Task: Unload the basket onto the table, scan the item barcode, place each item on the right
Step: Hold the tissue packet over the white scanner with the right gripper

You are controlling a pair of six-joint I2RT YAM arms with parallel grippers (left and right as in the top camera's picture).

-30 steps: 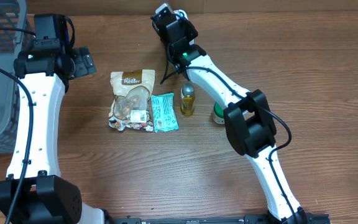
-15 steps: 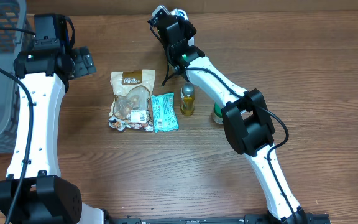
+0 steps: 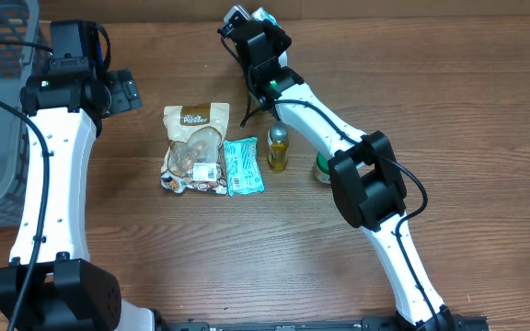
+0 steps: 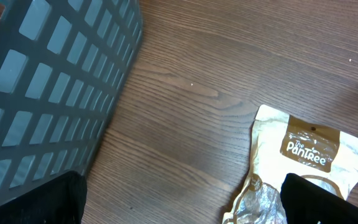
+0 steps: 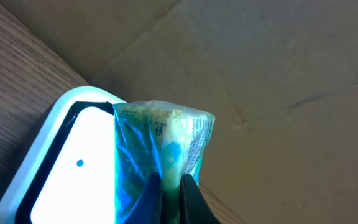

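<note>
Firmly pinches the packet [image 5: 163, 146] between the closed jaws of the right gripper [image 5: 171, 199], up at the far edge of the surface [image 3: 449, 110], a little left of centre. Clamps it by its lower edge, so most of it stands up above the dark fingertips in the right wrist view. Holds it just beside, and partly in front of, a white scanner [image 5: 55, 180] with a dark-rimmed face and one small blue dot. Cannot tell whether packet and scanner touch. Backs onto brown cardboard [image 5: 260, 74].

Looks like clear, crinkled film printed in blue. Shows pale yellowish contents near the top and fine print down the right side, too small to read. Bunches and folds inward where the jaws squeeze it.

Hangs the left gripper [image 4: 182, 202] over bare wood on the left side, jaws spread as wide as they go and gripping nothing. Places it between a grey lattice basket [image 4: 48, 81] on the far left and a pale pouch [image 4: 309, 168] marked "Pantree". Sits well apart from the packet.

Finds a loose row at the middle of the surface:
- the pouch, lying flat
- a teal sachet [image 3: 243, 165], touching the pouch's right edge
- a small upright bottle [image 3: 277, 147] of yellow liquid, just right of the sachet
- a green-lidded jar [image 3: 321, 170], partly hidden under the right arm
</note>
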